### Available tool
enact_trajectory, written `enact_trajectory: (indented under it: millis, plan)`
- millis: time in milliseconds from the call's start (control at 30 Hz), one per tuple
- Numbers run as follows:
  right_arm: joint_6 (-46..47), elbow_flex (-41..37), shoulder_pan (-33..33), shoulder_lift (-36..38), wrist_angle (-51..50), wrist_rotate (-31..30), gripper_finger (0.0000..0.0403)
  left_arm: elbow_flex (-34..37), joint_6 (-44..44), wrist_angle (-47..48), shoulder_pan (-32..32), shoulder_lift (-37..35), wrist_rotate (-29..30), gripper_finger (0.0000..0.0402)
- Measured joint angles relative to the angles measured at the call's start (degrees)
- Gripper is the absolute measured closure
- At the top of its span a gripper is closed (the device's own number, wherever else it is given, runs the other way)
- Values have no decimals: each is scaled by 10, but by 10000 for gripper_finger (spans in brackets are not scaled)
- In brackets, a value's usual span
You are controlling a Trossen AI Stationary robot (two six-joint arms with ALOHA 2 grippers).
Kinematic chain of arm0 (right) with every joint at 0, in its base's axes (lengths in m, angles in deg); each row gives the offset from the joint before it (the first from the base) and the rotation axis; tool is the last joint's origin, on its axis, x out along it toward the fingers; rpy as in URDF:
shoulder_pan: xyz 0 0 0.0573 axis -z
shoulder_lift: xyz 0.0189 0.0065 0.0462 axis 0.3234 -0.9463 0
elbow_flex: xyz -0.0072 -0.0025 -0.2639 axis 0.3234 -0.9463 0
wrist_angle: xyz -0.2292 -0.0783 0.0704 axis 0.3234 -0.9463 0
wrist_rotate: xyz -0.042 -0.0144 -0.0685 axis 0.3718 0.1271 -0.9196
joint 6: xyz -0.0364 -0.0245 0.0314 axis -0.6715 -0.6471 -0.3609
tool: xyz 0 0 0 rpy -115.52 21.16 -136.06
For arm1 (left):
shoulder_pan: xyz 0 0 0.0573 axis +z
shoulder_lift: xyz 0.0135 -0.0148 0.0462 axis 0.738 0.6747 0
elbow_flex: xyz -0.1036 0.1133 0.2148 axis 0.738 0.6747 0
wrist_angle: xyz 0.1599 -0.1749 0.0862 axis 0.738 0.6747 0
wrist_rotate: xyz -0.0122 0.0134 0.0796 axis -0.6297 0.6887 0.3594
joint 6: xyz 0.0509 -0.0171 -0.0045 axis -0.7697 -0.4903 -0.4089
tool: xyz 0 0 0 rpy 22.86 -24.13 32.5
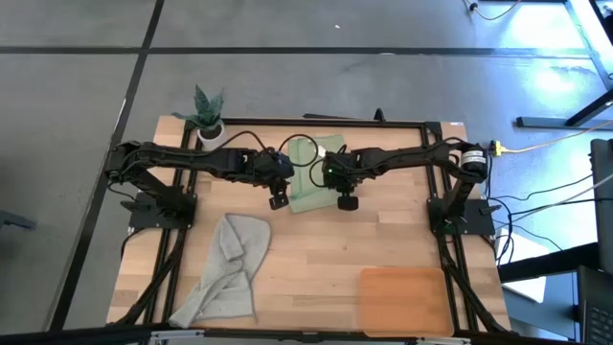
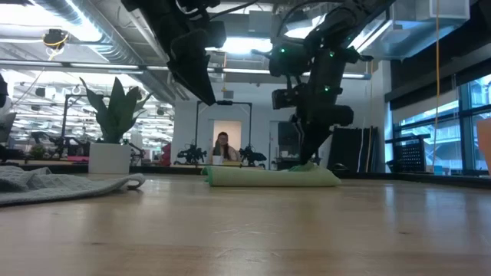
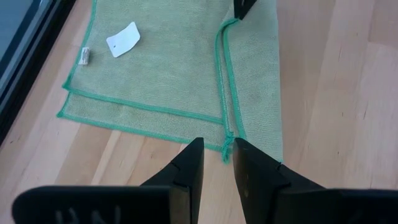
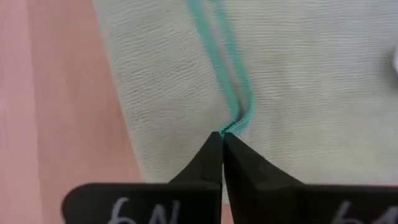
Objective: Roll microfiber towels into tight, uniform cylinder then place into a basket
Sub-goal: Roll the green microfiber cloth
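Now my right gripper [image 4: 222, 138] is down on the green towel [image 1: 308, 177] at the far middle of the table [image 1: 316, 259], fingers pinched tight on its teal hem; my left gripper [image 3: 217, 149] hangs above the towel's left edge, fingers slightly apart, holding nothing; the grey towel [image 1: 226, 268] lies crumpled near left; the basket [image 1: 404, 299] sits near right, well apart from both.

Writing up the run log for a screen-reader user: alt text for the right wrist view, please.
The right gripper, fingers shut, pinches the teal-stitched hem of the sage green towel, which puckers at the fingertips. The towel fills most of the view, with a strip of pale wood table beside it.
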Motion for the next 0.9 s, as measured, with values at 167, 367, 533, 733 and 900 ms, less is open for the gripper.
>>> enact_trajectory:
  millis: [167, 367, 533, 733, 900]
  plan:
    - [64, 26, 16, 1, -36, -24, 399, 0, 0, 0, 0, 0, 0, 325]
    - [148, 31, 41, 1, -77, -29, 401, 0, 0, 0, 0, 0, 0, 325]
    - [173, 31, 50, 1, -90, -38, 401, 0, 0, 0, 0, 0, 0, 325]
    - [184, 31, 50, 1, -88, -37, 389, 0, 0, 0, 0, 0, 0, 325]
    - [192, 31, 50, 1, -86, -36, 341, 0, -2, 0, 0, 0, 0, 325]
